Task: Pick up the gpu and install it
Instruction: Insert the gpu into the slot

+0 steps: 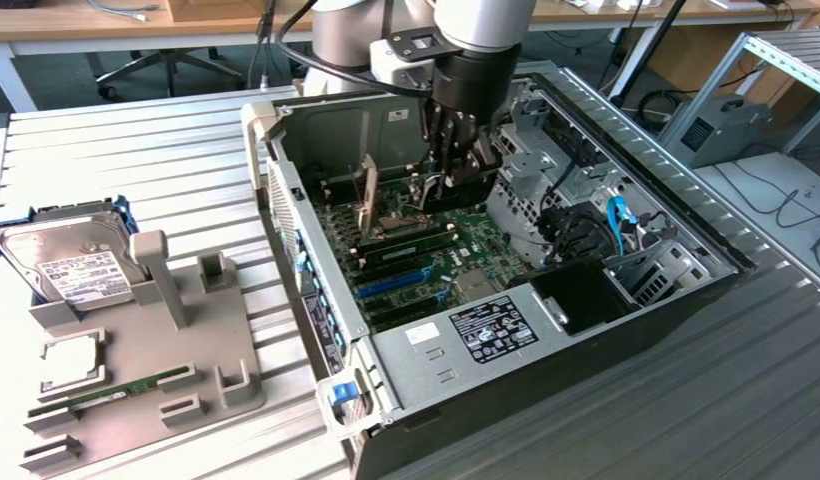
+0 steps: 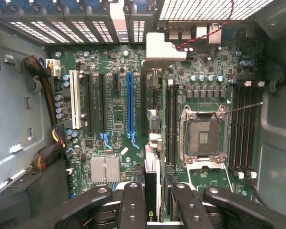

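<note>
Open computer case [image 1: 383,420], arm reaching down inside, pincer [image 2: 152,200] gripping gpu [image 2: 151,183]

gpu [image 1: 366,195] is standing on edge inside the open case, green board with silver bracket, upright over the motherboard near the case's back wall.

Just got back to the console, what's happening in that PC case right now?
The arm has its gripper down inside the open computer case, holding the gpu edge-on between its fingers over the motherboard. The card hangs above the board and is not seated yet. Outside the case, the hard drive and a RAM stick sit on the grey parts tray.
</note>
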Controlling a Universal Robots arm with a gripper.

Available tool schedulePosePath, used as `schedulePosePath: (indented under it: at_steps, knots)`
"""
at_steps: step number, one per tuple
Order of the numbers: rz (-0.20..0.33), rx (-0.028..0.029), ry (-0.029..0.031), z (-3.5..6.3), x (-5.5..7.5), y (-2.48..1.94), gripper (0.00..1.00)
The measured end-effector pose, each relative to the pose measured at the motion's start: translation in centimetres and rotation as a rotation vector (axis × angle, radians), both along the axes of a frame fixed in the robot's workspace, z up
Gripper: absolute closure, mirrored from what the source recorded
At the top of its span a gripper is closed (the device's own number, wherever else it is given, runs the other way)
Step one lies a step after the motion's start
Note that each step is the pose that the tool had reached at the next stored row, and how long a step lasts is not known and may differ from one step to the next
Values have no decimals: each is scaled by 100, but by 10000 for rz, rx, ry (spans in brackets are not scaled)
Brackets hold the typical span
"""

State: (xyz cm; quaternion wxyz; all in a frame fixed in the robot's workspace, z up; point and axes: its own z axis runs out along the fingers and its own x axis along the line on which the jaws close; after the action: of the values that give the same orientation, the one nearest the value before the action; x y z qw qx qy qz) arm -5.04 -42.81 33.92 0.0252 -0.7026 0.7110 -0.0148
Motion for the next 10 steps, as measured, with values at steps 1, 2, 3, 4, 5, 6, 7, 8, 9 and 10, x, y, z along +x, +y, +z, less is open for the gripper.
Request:
schedulePosePath:
  at_steps: [1,2,3,4,5,6,7,8,9,10]
  knots:
    - [0,1,0,-1,0,-4,74]
    - [0,-1,0,-1,0,-7,74]
    - [0,-1,0,-1,0,-11,74]
    - [0,0,0,-2,0,-15,74]
    - [0,-1,0,-2,0,-18,74]
    - [0,0,0,-3,0,-22,74]
    - [0,0,0,-3,0,-26,74]
    - [0,0,0,-4,0,-29,74]
    - [0,-1,0,-4,0,-33,74]
    - [1,-1,0,-5,0,-36,74]
